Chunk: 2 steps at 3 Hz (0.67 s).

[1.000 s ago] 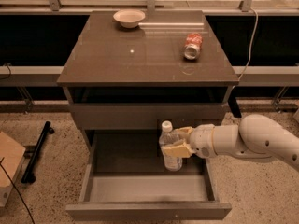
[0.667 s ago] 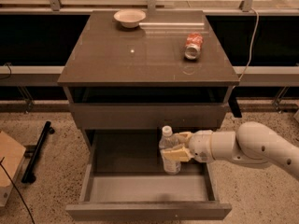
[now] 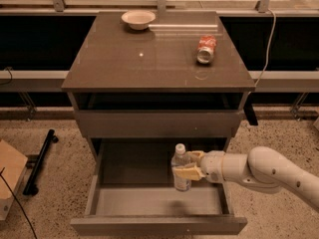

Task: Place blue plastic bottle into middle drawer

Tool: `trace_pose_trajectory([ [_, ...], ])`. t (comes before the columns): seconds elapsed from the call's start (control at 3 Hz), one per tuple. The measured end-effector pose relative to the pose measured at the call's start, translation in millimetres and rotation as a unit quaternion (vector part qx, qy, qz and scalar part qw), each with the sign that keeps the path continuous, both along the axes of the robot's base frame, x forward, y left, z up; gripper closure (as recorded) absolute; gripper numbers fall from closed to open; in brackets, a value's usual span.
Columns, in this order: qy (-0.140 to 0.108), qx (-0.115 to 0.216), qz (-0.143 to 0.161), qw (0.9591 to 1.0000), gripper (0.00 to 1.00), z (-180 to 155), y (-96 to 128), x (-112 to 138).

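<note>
The blue plastic bottle (image 3: 181, 168) is clear with a white cap and stands upright inside the open middle drawer (image 3: 149, 203), right of centre. Its base looks on or just above the grey drawer floor; I cannot tell whether it touches. My gripper (image 3: 185, 166) reaches in from the right on a white arm, and its yellowish fingers (image 3: 186, 173) are closed around the bottle's middle.
A red soda can (image 3: 206, 49) lies on its side on the cabinet top (image 3: 124, 68), right of centre. A white bowl (image 3: 138, 19) sits at the back. The upper drawer front (image 3: 157, 123) is closed. A black bar (image 3: 40, 161) and cardboard (image 3: 9, 176) lie on the floor at left.
The arm has lowered, and the bottle has sunk a little deeper into the drawer. The gripper still holds the bottle.
</note>
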<state>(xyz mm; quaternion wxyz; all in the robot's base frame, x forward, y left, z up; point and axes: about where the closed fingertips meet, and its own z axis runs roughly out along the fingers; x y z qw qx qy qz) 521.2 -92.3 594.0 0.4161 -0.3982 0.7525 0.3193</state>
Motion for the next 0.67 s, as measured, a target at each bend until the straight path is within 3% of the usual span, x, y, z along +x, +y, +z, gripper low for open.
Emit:
trace_pose_trajectory([
  [0.67,0.006,0.028,-0.021,0.9994,1.00,-50.1,-9.2,5.5],
])
